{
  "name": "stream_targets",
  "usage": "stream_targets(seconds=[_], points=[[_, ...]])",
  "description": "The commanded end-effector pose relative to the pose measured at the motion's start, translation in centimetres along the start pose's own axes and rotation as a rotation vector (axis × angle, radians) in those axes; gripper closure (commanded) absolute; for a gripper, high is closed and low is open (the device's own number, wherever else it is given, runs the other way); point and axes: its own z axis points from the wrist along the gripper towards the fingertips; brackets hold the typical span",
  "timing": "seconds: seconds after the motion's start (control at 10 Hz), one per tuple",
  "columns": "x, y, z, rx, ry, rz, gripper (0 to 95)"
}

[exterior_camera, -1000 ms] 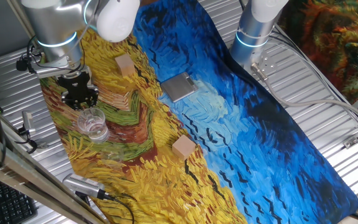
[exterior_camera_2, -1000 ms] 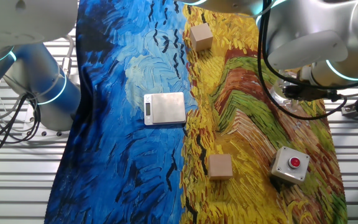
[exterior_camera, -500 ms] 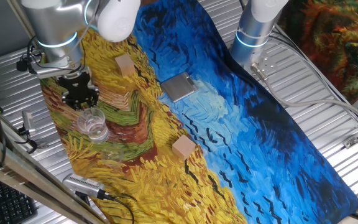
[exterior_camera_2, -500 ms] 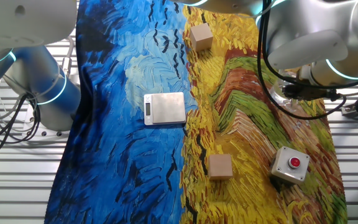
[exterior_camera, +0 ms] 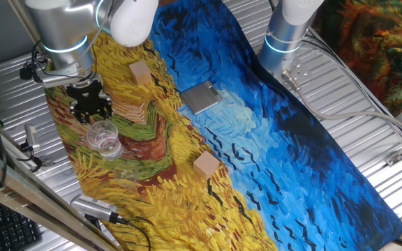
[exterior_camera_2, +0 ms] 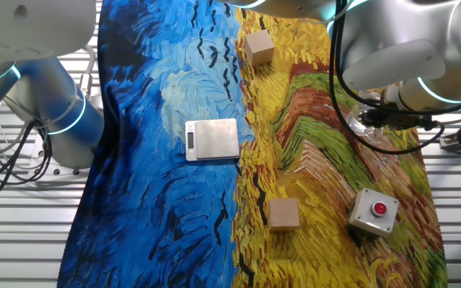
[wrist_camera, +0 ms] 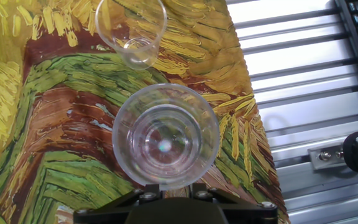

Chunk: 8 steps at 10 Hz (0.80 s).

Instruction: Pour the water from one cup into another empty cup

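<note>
Gripper has barely shifted in the last second, poised over the water cup beside the empty cup near the table's edge; its grip cannot be judged; approach continues.

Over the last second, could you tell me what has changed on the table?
Nothing visibly changed. The gripper hangs over the near cup, with the second cup just beyond, and both wooden blocks, the scale and the red button box lie as before.
</note>
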Motion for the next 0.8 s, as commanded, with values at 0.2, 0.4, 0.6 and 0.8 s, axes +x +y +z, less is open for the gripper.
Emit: stream_targets(seconds=[0.2, 0.4, 0.6, 0.8], points=[[-0.24, 0.05, 0.52, 0.000, -0.006, -0.011, 57.0], [-0.27, 0.19, 0.85, 0.003, -0.003, -0.015, 57.0], [-0.25, 0.25, 0.98, 0.002, -0.002, -0.016, 57.0], [-0.23, 0.34, 1.12, 0.005, -0.007, -0.018, 57.0]])
